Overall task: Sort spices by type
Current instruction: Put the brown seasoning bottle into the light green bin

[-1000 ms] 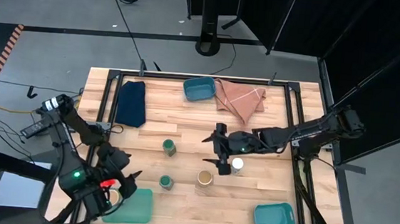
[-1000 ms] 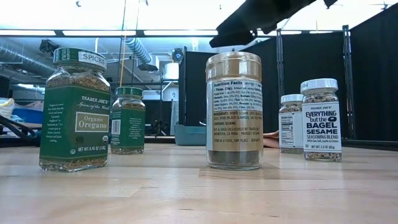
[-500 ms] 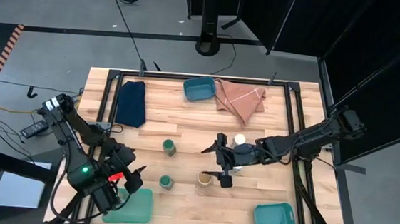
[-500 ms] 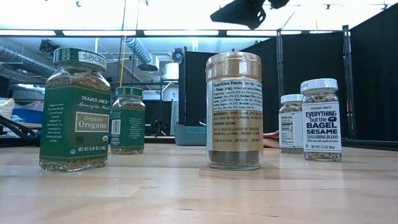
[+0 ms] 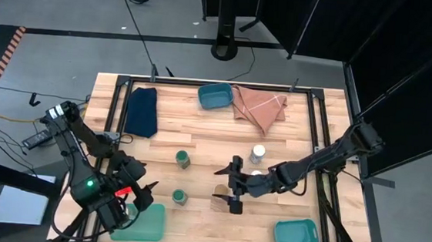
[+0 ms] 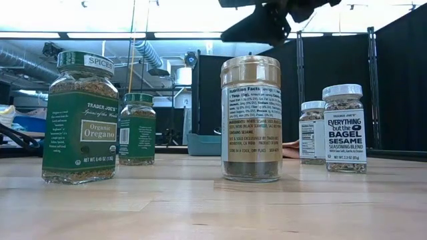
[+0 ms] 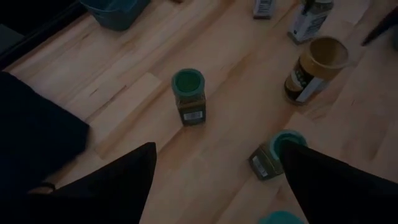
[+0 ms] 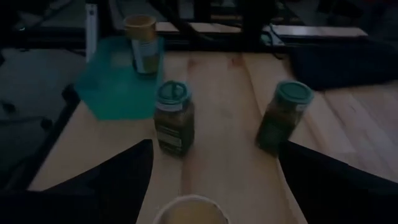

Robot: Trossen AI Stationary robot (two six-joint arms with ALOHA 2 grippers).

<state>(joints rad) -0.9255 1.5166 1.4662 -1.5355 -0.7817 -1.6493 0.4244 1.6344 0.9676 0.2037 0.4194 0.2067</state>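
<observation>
Butcher-block table (image 5: 200,127) under workshop lights. Tan-lidded jar (image 6: 251,119) stands mid-table, directly beneath right gripper (image 5: 231,194), fingers spread, grasping nothing. Oregano jars (image 5: 183,159) just beside; white-lidded sesame jars (image 5: 257,153) behind. Left gripper (image 5: 134,196), released, waits over teal tray (image 5: 154,217). Likely step: approaching the tan jar; next, lowering and clenching.
</observation>
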